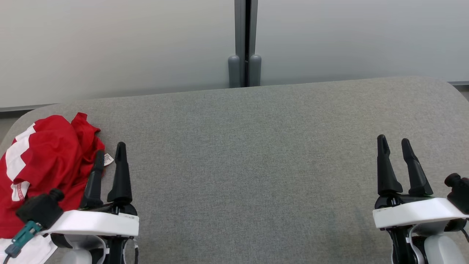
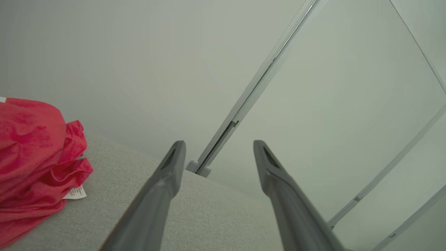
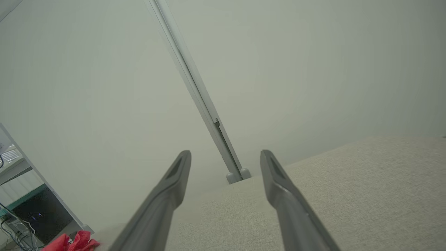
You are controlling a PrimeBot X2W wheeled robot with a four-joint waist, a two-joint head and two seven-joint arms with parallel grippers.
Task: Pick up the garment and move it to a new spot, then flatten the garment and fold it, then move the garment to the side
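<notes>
A red garment with white stripes lies crumpled at the left end of the grey fabric-covered table; a small white label sticks out at its right edge. My left gripper hovers just right of the heap, open, nothing between its fingers. In the left wrist view the garment sits left of the left gripper, apart from the fingers. My right gripper stands open over the table's right side, far from the cloth. The right wrist view catches the garment at its lower left, beyond the right gripper.
Pale wall panels stand close behind the table, joined by a grey post with two rounded feet. The table's rounded corners fall away at far left and far right. Dark equipment with cables sits off the table's left end.
</notes>
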